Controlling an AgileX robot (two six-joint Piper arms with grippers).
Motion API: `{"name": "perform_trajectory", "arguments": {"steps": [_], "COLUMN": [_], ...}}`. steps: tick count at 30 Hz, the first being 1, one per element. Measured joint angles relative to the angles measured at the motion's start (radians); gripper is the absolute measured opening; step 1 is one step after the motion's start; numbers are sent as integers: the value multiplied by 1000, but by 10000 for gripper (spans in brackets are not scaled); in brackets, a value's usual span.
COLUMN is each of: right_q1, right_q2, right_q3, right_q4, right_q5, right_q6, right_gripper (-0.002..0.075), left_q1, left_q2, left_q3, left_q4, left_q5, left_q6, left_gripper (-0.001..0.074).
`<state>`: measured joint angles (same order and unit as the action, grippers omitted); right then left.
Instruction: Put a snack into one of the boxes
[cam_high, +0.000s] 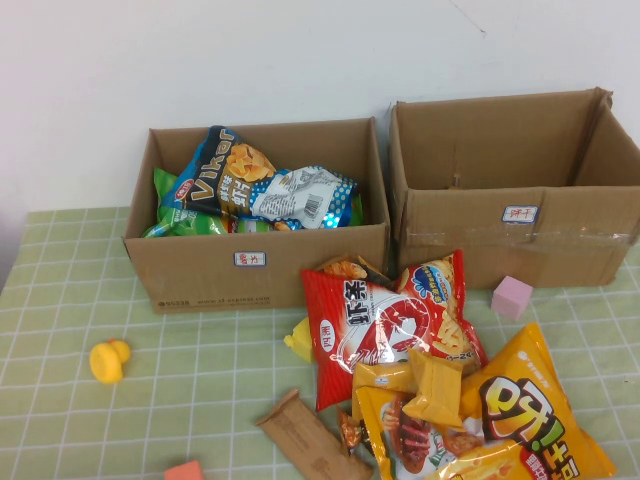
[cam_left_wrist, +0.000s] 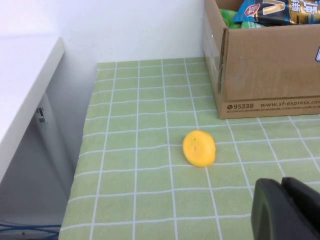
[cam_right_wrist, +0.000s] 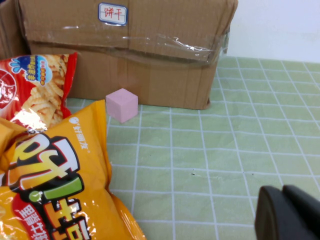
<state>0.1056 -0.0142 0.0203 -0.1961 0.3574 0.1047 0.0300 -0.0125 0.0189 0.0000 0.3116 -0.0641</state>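
Observation:
The snack (cam_high: 347, 268), a small dark brown and orange crinkled packet, lies on the table against the front of the left box (cam_high: 250, 272), partly under the big red bag (cam_high: 385, 325). The left box holds several bags. The right box (cam_high: 520, 235) looks empty; it also shows in the right wrist view (cam_right_wrist: 150, 65). My left gripper (cam_left_wrist: 283, 210) is shut and empty, well above the table near the yellow duck (cam_left_wrist: 199, 148). My right gripper (cam_right_wrist: 286, 215) is shut and empty, over bare cloth right of the yellow-orange bag (cam_right_wrist: 55, 170). Neither gripper shows in the high view.
A pile of yellow-orange bags (cam_high: 500, 420) lies at the front right. A brown paper packet (cam_high: 310, 440) and another small dark packet edge (cam_high: 350, 432) lie beside it. A pink cube (cam_high: 511, 297), a yellow duck (cam_high: 108, 360) and an orange block (cam_high: 185, 470) sit on the green checked cloth.

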Motion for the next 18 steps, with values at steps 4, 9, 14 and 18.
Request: {"name": "perform_trajectory", "arguments": {"steps": [4,9,14,18], "right_q1": [0,0,0,0], "right_q2": [0,0,0,0], "right_q3": [0,0,0,0], "right_q4": [0,0,0,0], "right_q5": [0,0,0,0], "right_q6": [0,0,0,0], "right_gripper": [-2,-2,-2,-2], "left_q1": [6,6,6,6], "left_q2": [0,0,0,0], "left_q3": [0,0,0,0], "left_q4": [0,0,0,0], "left_q5": [0,2,2,2], "left_q6": [0,0,0,0], "left_gripper": [-1,-1,-1,-1]}}
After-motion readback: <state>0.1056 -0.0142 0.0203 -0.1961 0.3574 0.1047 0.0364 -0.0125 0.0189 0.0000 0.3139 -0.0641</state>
